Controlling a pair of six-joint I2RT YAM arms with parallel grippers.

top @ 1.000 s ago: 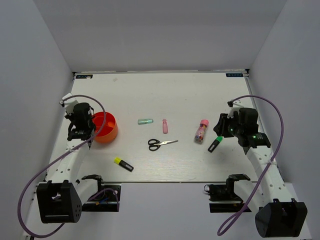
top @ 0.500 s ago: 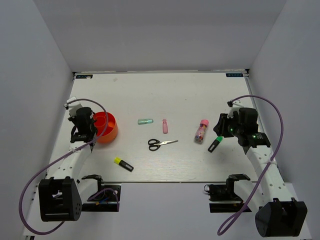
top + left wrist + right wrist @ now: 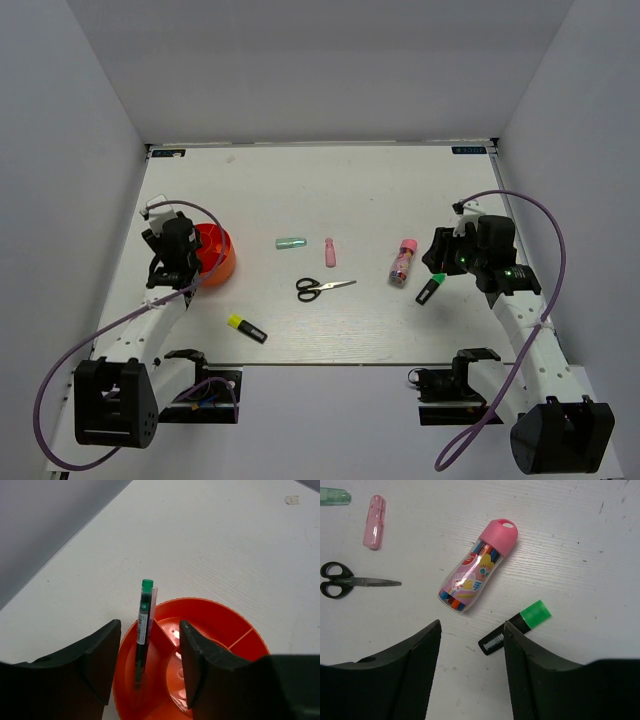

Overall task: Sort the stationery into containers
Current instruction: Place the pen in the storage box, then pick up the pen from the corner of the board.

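Grey walls [image 3: 320,70] enclosing white desk [image 3: 300,180]; scissors [image 3: 322,288] lying mid-desk; pen [image 3: 143,625] standing in orange cup [image 3: 215,620]; left pincer [image 3: 150,625], right pincer [image 3: 472,625] gaping wide.

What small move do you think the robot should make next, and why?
Probably lower the right gripper onto the green-capped marker: its open jaws hover well above it, and it lies on the table, outside the orange cup.

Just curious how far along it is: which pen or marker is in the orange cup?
The thin dark green-tipped pen, standing in the round orange-red plastic cup; the yellow-capped black marker and green-capped black marker lie flat on the table.
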